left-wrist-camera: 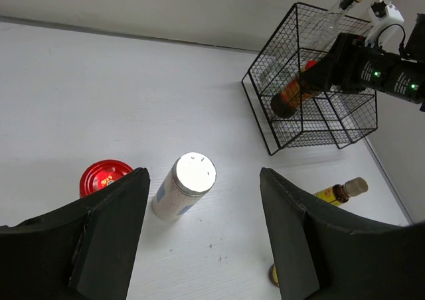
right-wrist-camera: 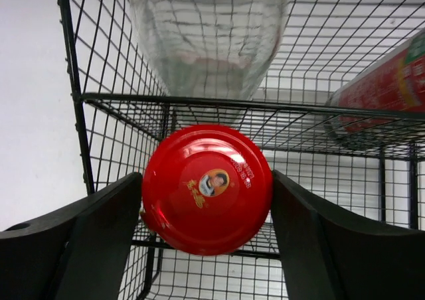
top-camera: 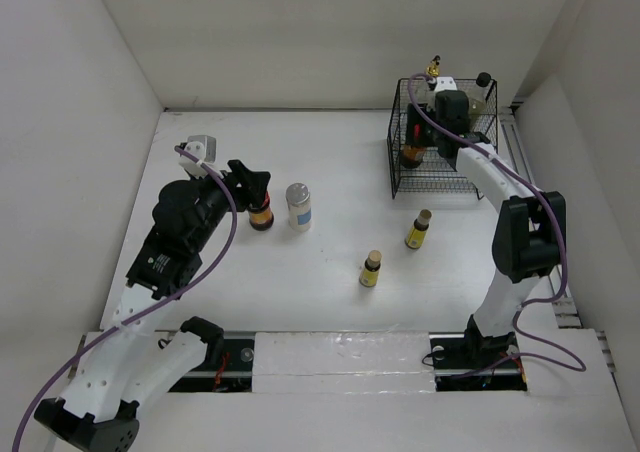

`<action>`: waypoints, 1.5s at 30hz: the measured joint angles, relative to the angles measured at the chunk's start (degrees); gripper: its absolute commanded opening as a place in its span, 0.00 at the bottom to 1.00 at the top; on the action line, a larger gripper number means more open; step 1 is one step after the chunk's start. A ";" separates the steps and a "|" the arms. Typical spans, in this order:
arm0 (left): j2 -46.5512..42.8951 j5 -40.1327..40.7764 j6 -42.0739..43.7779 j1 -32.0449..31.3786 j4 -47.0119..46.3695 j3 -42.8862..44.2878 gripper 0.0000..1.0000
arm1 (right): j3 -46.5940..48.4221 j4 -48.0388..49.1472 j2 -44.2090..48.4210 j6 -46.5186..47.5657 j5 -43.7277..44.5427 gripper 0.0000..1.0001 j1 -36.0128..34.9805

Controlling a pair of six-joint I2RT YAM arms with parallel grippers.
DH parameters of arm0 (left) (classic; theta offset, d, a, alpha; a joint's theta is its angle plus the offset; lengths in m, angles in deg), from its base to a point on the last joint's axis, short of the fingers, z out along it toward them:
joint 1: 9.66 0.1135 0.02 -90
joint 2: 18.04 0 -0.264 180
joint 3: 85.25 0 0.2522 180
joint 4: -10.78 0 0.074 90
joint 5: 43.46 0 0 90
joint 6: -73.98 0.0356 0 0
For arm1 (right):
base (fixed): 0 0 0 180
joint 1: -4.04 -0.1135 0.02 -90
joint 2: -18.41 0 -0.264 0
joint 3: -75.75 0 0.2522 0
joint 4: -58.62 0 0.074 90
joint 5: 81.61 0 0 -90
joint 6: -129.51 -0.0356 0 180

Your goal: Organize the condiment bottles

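Jar with a red lid is between the open fingers of the right gripper. It's tipped at an angle inside the wire basket at the far right, with a clear bottle just behind it. Out on the table, the left gripper hangs with its fingers spread wide above the shaker. The second red jar is just beside the shaker. One yellow bottle and another yellow bottle sit in front of the basket, a bit apart.

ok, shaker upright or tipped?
Upright. The shaker stands on its base on the table, silver lid up; the left wrist view looks down on the lid.
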 measured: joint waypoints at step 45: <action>-1.46 6.97 -1.66 0.00 1.29 0.00 0.59 | -7.32 12.59 -1.73 2.60 -8.81 0.71 -36.09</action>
